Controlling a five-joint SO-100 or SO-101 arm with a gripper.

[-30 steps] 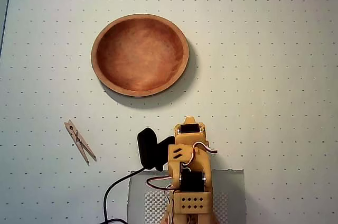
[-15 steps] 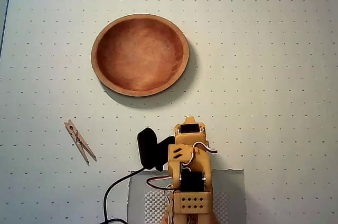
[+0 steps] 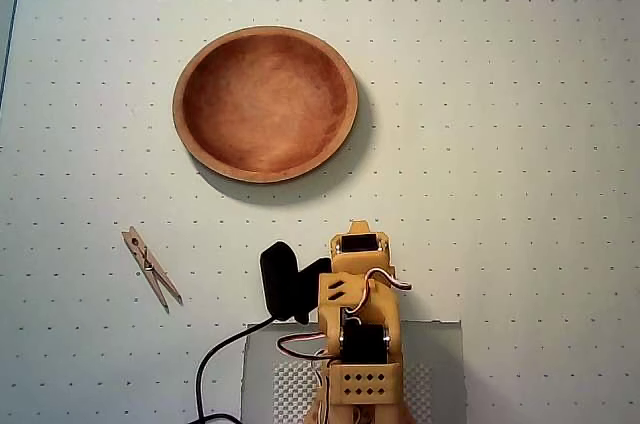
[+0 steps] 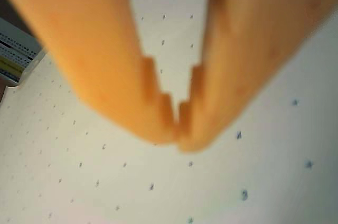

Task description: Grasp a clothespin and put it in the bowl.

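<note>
Clothespin task, largest first: counter, pale with a grid of small dots, fills the overhead view. Yellow arm sits folded at bottom centre of that view, base on a grey perforated plate, black cable curling off to its left, a black part sticking out on its upper left. Bowl, round reddish-brown wood with tan rim, sits upper centre-left on the counter, nothing inside it, well apart from the arm. Clothespin, small pale wood with metal spring, lies flat on the counter at lower left in the overhead view, running diagonally from upper left to lower right, well apart from the bowl and left of the arm, untouched. Tool shows large in the wrist view, blurred, two orange fingers coming down from the top edge; tips meet or nearly meet, with only a narrow notched gap above them, so it is closed or all but closed and has hold of nothing. Dotted counter is visible behind it. Striped object at left edge of the wrist view, too blurred to identify.
</note>
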